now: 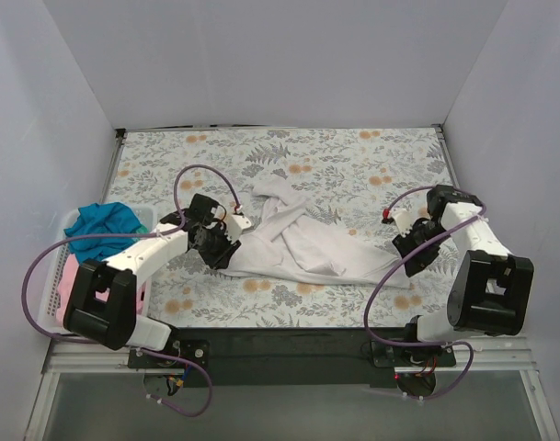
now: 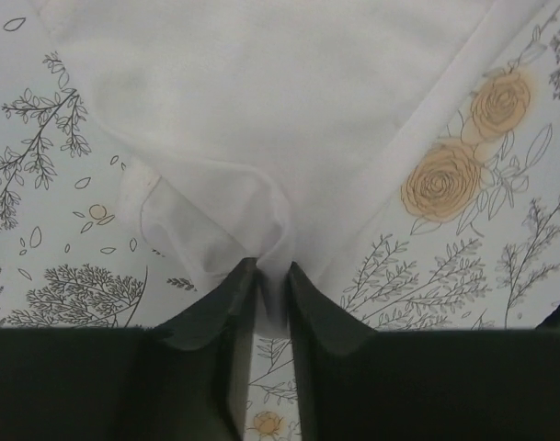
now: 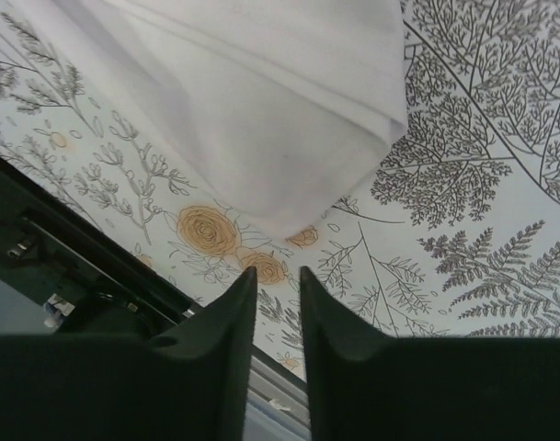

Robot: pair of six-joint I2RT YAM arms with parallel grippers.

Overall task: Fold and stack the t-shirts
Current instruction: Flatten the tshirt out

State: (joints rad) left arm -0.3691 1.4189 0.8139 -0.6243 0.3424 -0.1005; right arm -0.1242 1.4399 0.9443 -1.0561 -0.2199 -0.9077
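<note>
A white t-shirt (image 1: 325, 243) lies crumpled across the middle of the floral table cover (image 1: 353, 156). My left gripper (image 1: 230, 245) is at its left edge, slightly open around a fold of the white cloth (image 2: 261, 110), which shows bunched between the fingertips of this gripper (image 2: 272, 266). My right gripper (image 1: 408, 254) hovers by the shirt's right corner. In the right wrist view the jaws of that gripper (image 3: 278, 273) stand nearly together with nothing between them, just short of the white shirt's folded corner (image 3: 261, 110). A teal-blue shirt (image 1: 105, 220) and a pink shirt (image 1: 73, 276) lie in the basket.
A white slotted basket (image 1: 51, 259) stands at the table's left edge beside the left arm. The table's dark front edge (image 3: 40, 239) runs just behind the right gripper. White walls enclose the table on three sides.
</note>
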